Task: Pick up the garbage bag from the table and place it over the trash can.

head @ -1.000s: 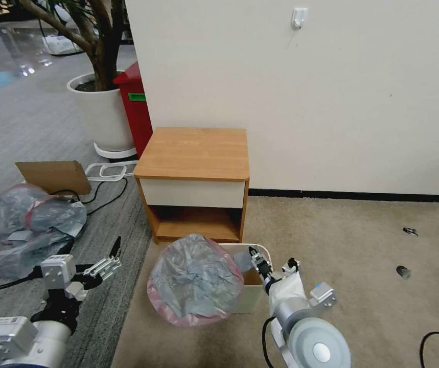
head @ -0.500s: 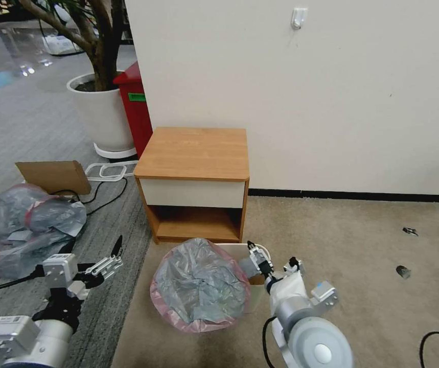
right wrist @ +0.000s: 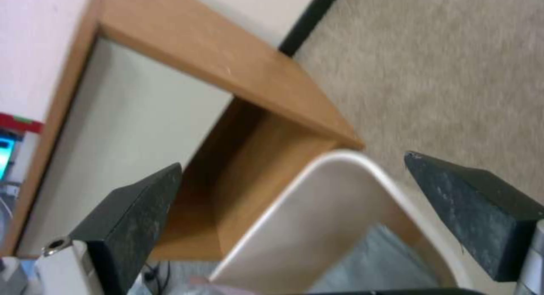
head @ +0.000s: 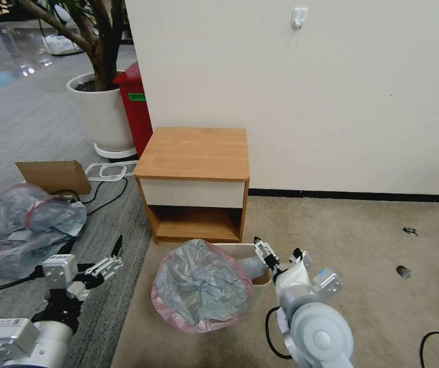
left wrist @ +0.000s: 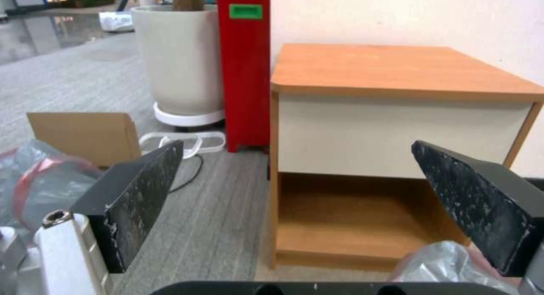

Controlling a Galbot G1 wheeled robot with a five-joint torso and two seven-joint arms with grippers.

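Draping half over the trash can (head: 261, 291) before the surface (head: 194, 153), garbage bag (head: 199, 286) bulges leftward. Right end effector (head: 279, 256) spread wide, empty, above rim. Left end effector (head: 108, 258) wide, off aside.

The left gripper (left wrist: 295, 197) is hanging with its fingers (left wrist: 142, 193) spread wide, facing the bedside cabinet (left wrist: 397, 116); a red bin (left wrist: 244, 69) is standing beside the cabinet.
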